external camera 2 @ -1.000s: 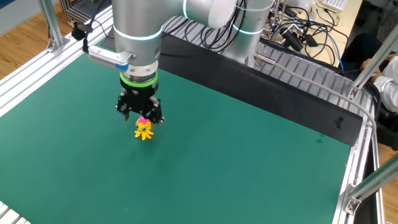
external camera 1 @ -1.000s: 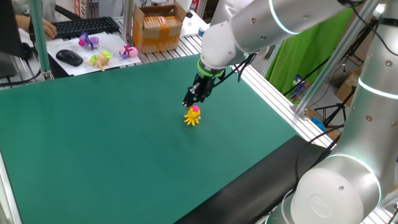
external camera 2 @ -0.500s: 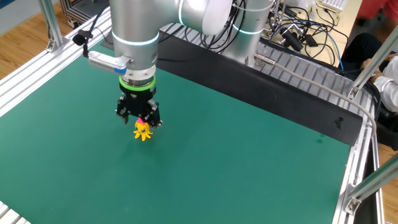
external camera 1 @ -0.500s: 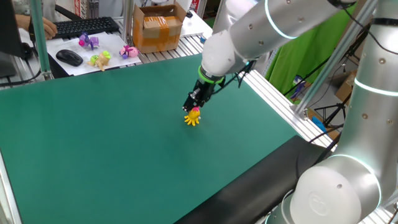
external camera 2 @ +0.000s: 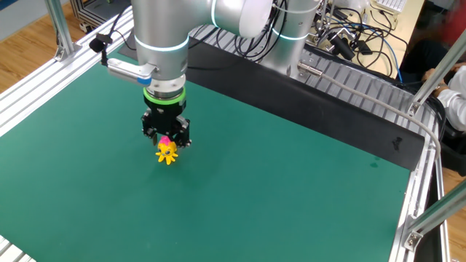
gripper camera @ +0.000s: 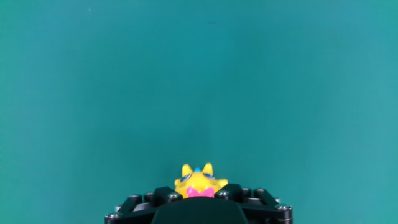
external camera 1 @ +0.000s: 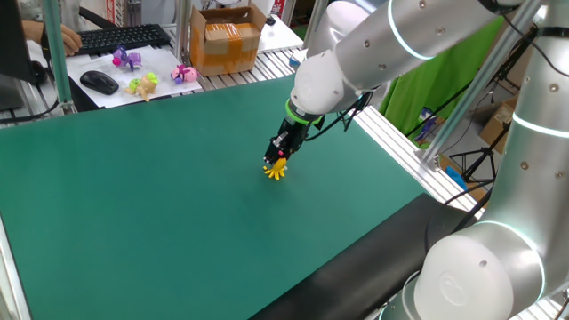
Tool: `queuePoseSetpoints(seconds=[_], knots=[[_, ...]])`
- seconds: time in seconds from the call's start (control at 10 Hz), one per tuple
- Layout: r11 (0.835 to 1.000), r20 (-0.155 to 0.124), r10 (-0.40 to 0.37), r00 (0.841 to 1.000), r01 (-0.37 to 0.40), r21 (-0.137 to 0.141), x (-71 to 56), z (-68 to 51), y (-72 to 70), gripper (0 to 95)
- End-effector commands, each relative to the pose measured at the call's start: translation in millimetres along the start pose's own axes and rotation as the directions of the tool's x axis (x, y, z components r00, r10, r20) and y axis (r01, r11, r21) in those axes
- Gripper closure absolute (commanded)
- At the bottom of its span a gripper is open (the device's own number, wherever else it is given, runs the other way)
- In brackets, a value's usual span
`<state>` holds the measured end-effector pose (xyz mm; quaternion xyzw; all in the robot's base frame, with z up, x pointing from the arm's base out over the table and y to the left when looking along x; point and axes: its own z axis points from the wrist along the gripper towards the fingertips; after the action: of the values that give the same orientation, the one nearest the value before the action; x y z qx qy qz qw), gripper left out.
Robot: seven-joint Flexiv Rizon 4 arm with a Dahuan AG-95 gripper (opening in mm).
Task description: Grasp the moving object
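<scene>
End effector (external camera 2: 166,140) directly over yellow octopus toy (external camera 2: 167,152), touching pink top; finger spread unclear.

Bright, even overhead light, soft shadows, sharp focus; hand view slightly soft.

Matt green mat (external camera 1: 133,204), glossy yellow plastic toy (external camera 2: 167,152), cardboard box (external camera 1: 224,40)

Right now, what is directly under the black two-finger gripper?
The tiny yellow octopus-like toy with a pink top sits on the green table mat under the gripper. Its legs show; its top is visible between the jaws.
</scene>
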<state>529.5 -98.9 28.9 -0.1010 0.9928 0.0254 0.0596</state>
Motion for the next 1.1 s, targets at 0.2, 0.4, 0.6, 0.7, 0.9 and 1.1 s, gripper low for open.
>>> queuePoseSetpoints(seconds=[0.2, 0.4, 0.6, 0.7, 0.9, 1.1], knots=[[1.0, 0.001, 0.0, 1.0, 0.0, -0.014, -0.4, -1.7, -0.2, 76.0], [1.0, 0.005, -0.003, 1.0, 0.003, -0.012, -1.5, -4.6, 0.0, 95.0], [1.0, 0.004, -0.001, 1.0, 0.001, -0.011, -4.0, -11.4, 0.3, 95.0], [1.0, 0.003, 0.0, 1.0, 0.0, -0.01, -5.2, -15.3, 0.5, 95.0], [1.0, 0.007, 0.019, 1.0, -0.019, -0.004, -7.8, -32.9, 3.0, 95.0], [1.0, 0.001, 0.028, 1.0, -0.028, -0.005, -8.7, -45.7, 4.7, 95.0]])
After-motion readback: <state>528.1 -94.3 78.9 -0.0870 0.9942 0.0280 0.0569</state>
